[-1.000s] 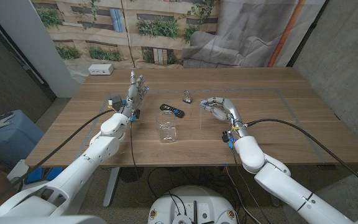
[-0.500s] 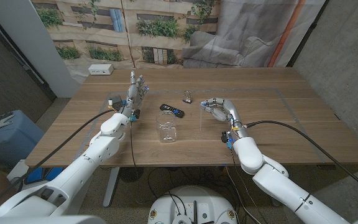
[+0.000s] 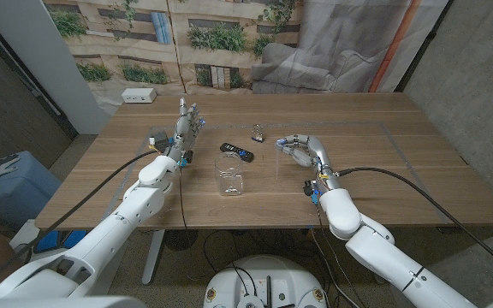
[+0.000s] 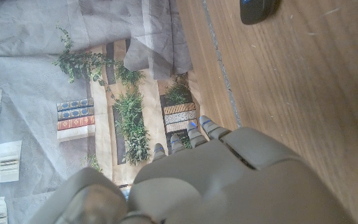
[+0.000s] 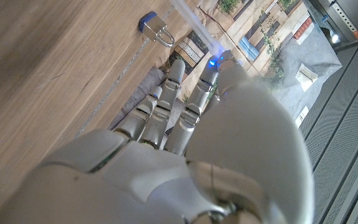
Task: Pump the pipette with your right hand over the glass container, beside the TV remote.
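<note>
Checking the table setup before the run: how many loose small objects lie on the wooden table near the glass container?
2: the TV remote just behind the glass container and a padlock farther back; the pipette is held in the right hand's fingers. Smaller items may be hidden.

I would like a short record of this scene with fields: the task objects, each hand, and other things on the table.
pipette: clear, thin, held in the right hand
right hand: near table middle, right of the remote, fingers closed around the pipette
glass container: clear jar, upright, near the front edge
TV remote: black, behind the jar
left hand: upright, fingers apart, holds nothing
padlock: behind the remote
white box: far left corner
</note>
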`<state>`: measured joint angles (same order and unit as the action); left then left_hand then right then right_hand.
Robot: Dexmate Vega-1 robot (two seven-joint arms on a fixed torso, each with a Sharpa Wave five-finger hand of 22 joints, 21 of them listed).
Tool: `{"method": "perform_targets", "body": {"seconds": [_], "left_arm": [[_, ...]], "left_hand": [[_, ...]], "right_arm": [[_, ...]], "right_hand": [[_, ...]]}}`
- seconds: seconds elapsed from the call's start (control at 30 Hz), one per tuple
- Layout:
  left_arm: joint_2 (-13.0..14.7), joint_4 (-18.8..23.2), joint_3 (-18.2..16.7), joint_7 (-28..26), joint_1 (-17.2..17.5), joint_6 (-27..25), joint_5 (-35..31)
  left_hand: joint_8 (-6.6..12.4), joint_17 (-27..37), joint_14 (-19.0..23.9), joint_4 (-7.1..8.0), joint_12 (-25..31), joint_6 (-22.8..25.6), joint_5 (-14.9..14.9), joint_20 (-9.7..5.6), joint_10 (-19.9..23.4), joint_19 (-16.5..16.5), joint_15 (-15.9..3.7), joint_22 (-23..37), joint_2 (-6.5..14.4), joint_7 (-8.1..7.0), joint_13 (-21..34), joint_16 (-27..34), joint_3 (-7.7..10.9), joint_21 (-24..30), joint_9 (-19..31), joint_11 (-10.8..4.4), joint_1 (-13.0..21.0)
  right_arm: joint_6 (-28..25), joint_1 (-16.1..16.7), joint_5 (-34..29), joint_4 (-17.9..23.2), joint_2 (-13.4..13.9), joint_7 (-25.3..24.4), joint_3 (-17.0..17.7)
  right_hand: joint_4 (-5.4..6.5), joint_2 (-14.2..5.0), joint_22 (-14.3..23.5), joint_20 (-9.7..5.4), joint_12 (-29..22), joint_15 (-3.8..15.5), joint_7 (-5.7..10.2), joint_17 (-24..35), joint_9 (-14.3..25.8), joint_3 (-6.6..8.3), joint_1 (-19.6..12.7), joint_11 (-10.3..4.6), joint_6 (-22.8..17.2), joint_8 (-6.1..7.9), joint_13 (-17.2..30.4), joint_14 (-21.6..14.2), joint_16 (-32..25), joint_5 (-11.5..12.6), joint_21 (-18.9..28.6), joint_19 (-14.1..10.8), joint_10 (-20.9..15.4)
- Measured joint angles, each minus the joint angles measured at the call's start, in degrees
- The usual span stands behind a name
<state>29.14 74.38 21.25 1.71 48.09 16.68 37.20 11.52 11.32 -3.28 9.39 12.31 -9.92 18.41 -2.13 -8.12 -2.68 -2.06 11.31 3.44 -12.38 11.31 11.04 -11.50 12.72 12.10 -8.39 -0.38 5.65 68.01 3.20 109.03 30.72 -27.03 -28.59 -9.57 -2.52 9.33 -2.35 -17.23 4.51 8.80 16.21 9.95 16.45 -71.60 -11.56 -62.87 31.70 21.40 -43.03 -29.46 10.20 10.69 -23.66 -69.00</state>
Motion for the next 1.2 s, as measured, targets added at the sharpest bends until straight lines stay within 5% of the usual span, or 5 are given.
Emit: {"method": "perform_targets", "body": {"seconds": [0.53,1.2], "left_arm": [[0.0,0.0,0.0,0.0,0.0,0.0,0.0],[0.0,0.0,0.0,0.0,0.0,0.0,0.0]], "left_hand": [[0.0,0.0,0.0,0.0,0.0,0.0,0.0,0.0,0.0,0.0,0.0,0.0,0.0,0.0,0.0,0.0,0.0,0.0,0.0,0.0,0.0],[0.0,0.0,0.0,0.0,0.0,0.0,0.0,0.0,0.0,0.0,0.0,0.0,0.0,0.0,0.0,0.0,0.0,0.0,0.0,0.0,0.0]], "right_arm": [[0.1,-0.3,1.1,0.0,0.0,0.8,0.3],[-0.7,-0.9,2.1,0.9,1.5,2.9,0.5]], "right_hand": [[0.99,0.77,0.0,-0.21,2.0,-0.62,2.87,-0.2,0.2,-0.98,2.3,-0.96,-0.4,-2.67,-1.6,2.7,1.6,0.0,0.0,-0.2,-0.1],[1.92,1.38,0.0,-0.2,4.0,-0.92,2.03,-0.1,0.7,-1.91,5.8,-0.63,3.1,-4.59,-2.5,5.9,3.1,0.0,0.0,-0.2,2.7]]}}
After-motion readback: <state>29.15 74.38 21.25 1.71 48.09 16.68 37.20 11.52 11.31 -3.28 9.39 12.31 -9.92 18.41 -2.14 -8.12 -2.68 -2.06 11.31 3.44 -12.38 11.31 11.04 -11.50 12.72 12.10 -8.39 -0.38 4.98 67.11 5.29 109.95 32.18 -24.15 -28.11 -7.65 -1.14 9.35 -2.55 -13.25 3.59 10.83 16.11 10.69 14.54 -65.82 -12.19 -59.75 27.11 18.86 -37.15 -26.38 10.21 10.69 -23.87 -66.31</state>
